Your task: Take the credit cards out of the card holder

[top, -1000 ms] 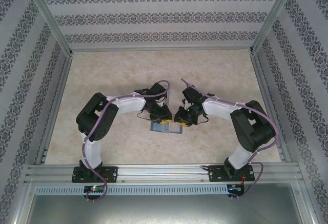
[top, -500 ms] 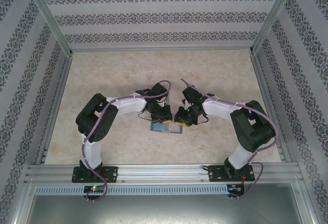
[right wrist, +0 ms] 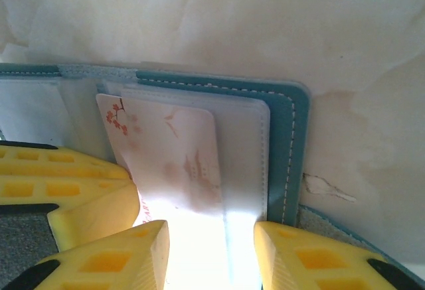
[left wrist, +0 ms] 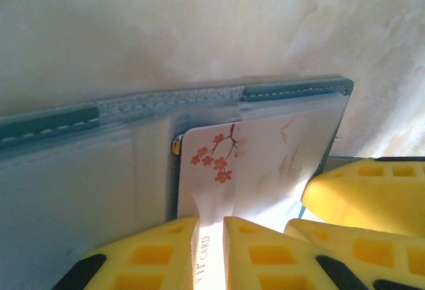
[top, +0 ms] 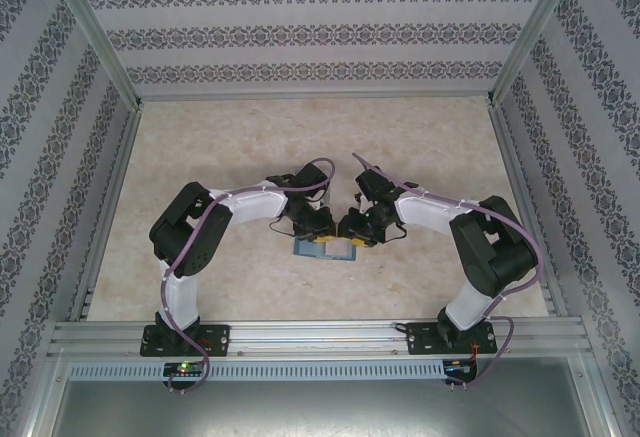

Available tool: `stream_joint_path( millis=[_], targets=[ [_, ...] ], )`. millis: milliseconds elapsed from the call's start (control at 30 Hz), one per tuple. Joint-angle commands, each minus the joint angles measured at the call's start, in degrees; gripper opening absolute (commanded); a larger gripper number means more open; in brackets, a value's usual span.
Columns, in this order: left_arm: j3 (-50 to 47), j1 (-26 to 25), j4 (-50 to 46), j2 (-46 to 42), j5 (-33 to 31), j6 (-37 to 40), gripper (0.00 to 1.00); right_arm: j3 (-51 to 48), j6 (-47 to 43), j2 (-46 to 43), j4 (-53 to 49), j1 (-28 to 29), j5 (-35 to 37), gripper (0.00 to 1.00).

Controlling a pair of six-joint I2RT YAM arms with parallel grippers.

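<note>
Top external view: one teal card holder [top: 325, 249] lies open on the table [top: 200, 157], centred and toward the near edge, with the left gripper [top: 318, 225] and right gripper [top: 350, 229] both lowered onto it. Left wrist view: the left gripper's two fingers are slightly apart over one white credit card [left wrist: 219, 164] with red blossoms, partly out of the holder's right half. Right wrist view: the right gripper's two fingers stand spread, straddling the near end of that card and its clear pocket [right wrist: 242, 144].

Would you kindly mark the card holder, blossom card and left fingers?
card holder [right wrist: 295, 144], right wrist view, teal stitched border.
blossom card [left wrist: 219, 160], left wrist view, red blossom print.
left fingers [left wrist: 156, 253], left wrist view, yellow tip.
</note>
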Motion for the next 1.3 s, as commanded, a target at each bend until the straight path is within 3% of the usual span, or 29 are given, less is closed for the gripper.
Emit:
stream_joint_path(
  millis=[0, 167, 500, 767, 900, 1267],
  targets=[
    [0.6, -0.6, -5.8, -0.4, -4.5, 2.2, 0.22, -0.3, -1.3, 0.4, -3.6, -0.8, 5.3, 0.41],
    [1.4, -0.6, -6.5, -2.5, -5.4, 2.5, 0.29, 0.4, -1.4, -0.9, -4.6, -0.8, 5.6, 0.41],
    [0.5, -0.4, -3.4, -2.9, -4.8, 0.8, 0.32, 4.5, -1.1, -2.6, -6.1, 1.4, 4.9, 0.33],
    [-1.8, 0.0, 1.3, -1.3, -1.7, -1.0, 0.32, 5.8, -0.8, 3.6, -2.6, 3.0, 1.6, 0.3],
    [-2.5, 0.3, 2.0, -1.4, -1.2, -1.3, 0.32, 6.0, -1.4, 6.5, -3.9, 3.2, 3.5, 0.29],
    [-3.7, 0.7, 5.1, -2.5, 0.9, -2.5, 0.15, 5.2, -1.3, 7.0, -2.9, 3.2, 2.8, 0.24]
  ],
)
